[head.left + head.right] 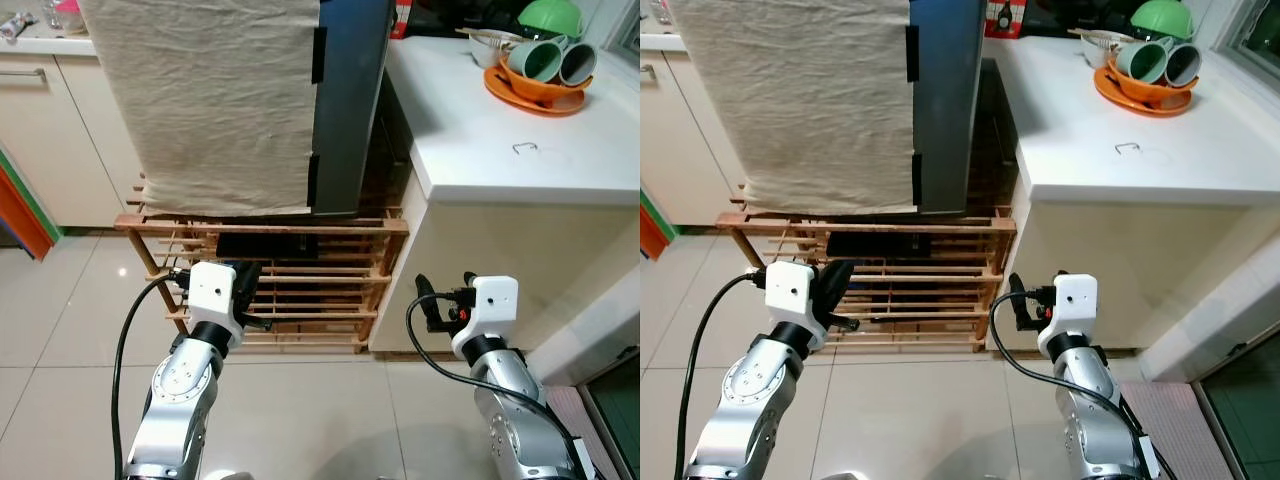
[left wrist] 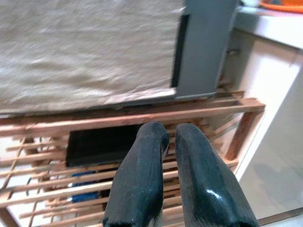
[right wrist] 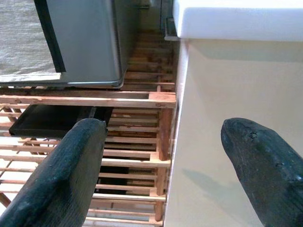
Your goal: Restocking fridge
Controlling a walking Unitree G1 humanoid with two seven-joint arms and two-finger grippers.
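A small grey fridge [image 1: 350,100] stands on a slatted wooden rack [image 1: 300,226], its door shut and a beige cloth [image 1: 210,100] draped over its front. My left gripper [image 2: 171,135] is shut with nothing in it, held low in front of the rack below the cloth's hem. My right gripper [image 3: 163,137] stands open and empty, level with the rack's right corner and the cream side wall of the counter. Both grippers are apart from the fridge.
A white counter [image 1: 480,130] adjoins the fridge on the right, carrying an orange plate [image 1: 535,95] with green cups. A black tray [image 1: 265,243] lies in the rack under the fridge. Cream cabinets [image 1: 60,130] stand at the left. Tiled floor lies below.
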